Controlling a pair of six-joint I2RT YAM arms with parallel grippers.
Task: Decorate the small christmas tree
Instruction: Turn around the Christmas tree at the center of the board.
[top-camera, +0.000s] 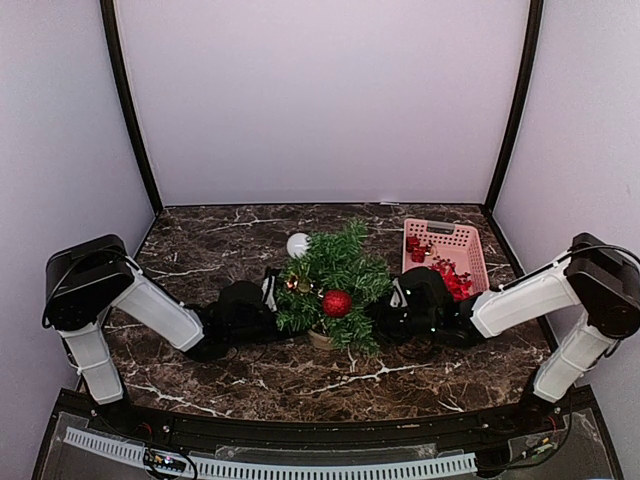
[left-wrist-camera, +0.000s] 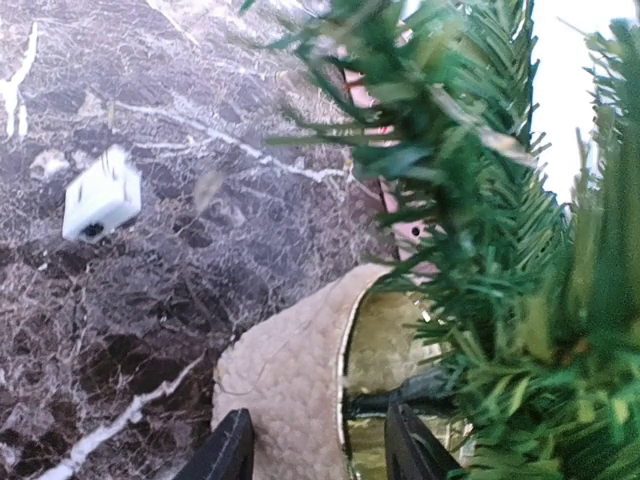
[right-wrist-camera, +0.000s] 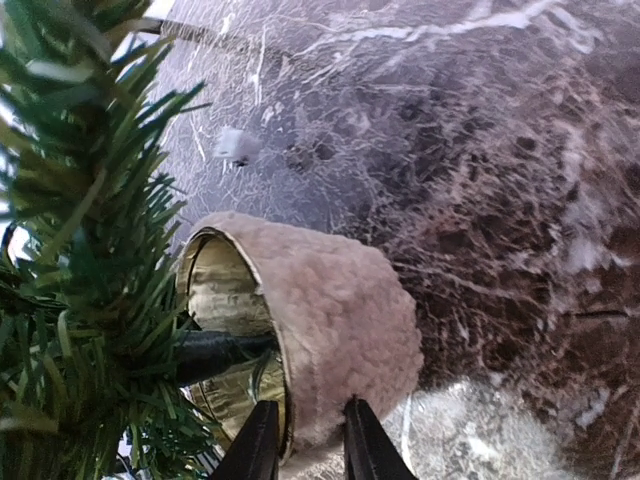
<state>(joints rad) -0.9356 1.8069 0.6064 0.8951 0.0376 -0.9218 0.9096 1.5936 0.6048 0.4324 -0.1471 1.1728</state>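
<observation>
The tree (top-camera: 335, 275) stands central, trunk upright, with the left gripper (left-wrist-camera: 318, 420) at its 9 o'clock and the right gripper (right-wrist-camera: 308, 410) at 3. The right jaws pinch the base (right-wrist-camera: 340, 310) wall. The left jaws, half-open, straddle the base, and I can't tell if they grip it.

Dark marble worktop (top-camera: 200, 250) boxed in by pale walls.
The plain lilac-white back wall (top-camera: 320, 100) meets the side walls (top-camera: 60, 150) at black corner posts (top-camera: 128, 110); even light, white veins in brown stone.

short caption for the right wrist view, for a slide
right gripper pinching the fuzzy tan base rim of the small christmas tree, dark marble table behind
</observation>
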